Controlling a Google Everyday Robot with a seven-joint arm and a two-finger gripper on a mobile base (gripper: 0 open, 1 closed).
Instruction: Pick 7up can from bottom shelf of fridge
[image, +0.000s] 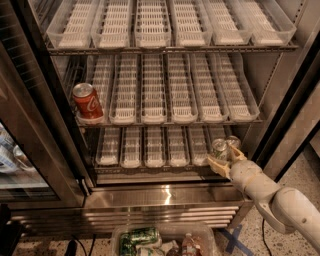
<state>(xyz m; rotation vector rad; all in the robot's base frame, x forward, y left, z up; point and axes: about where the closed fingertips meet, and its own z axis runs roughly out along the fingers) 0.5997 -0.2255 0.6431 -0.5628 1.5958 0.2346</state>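
Observation:
The fridge (165, 195) stands open with its wire racks in view. The 7up can (219, 148), with a silver top and a greenish body, stands at the front right end of the bottom shelf (150, 165). My gripper (226, 159) reaches in from the lower right. Its beige fingers (215, 164) sit on either side of the can's lower body and are closed on it. A second shiny round top (233, 142) shows just behind and to the right of the can; I cannot tell what it is.
A red Coca-Cola can (88, 102) stands at the left of the middle shelf. The glass door (20, 125) hangs open at the left. A clear bin (165, 240) of cans and bottles sits on the floor below the steel base. The fridge's right frame (280, 125) is close to my arm.

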